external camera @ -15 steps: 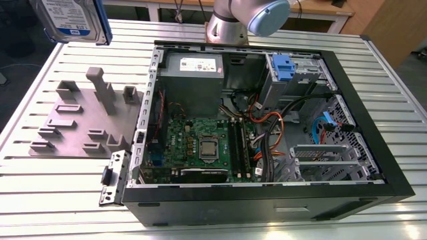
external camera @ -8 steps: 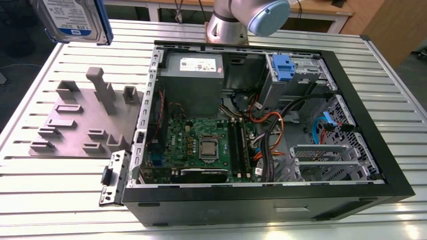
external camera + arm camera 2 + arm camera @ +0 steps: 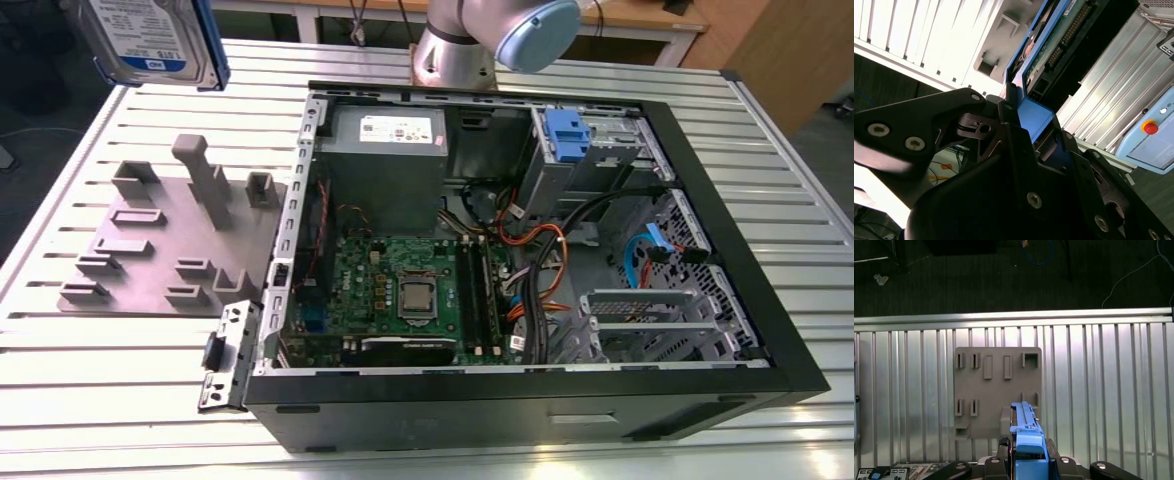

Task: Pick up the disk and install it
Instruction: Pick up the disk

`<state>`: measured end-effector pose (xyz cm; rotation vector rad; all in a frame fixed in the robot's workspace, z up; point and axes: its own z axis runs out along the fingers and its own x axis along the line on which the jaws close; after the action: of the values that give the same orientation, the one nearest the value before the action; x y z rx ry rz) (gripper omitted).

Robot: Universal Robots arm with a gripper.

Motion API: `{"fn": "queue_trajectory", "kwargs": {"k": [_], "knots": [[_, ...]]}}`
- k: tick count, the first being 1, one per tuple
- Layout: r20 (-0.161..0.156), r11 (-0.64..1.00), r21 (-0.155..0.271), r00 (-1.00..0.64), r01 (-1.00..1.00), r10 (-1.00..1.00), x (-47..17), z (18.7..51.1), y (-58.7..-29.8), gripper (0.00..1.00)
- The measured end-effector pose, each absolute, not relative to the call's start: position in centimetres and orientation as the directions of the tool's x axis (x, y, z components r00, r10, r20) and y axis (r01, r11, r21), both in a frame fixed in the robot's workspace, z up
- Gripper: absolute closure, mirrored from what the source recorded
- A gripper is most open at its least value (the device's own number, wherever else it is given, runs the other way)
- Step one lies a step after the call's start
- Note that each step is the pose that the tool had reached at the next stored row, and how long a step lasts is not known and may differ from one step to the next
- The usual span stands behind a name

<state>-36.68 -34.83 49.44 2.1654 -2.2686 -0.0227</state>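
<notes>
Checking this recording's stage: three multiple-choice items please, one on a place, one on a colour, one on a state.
1. Where is the disk? A on the floor; B in the air, outside the computer case; C in a drive bay.
2. Its frame is? A red; B green; C blue.
3. The end effector is? A shut on the disk; B open, empty; C resting on the table.
Key: B, it hangs beyond the case's wall; C, blue edge in both wrist views; A, it clamps the frame.
</notes>
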Motion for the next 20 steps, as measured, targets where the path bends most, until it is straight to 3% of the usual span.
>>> {"fn": "queue_trajectory", "kwargs": {"k": [20], "knots": [[-0.006, 0.047, 0.014, -0.047, -0.999, -0.999, -35.68, 49.44, -34.84, 0.64]]}}
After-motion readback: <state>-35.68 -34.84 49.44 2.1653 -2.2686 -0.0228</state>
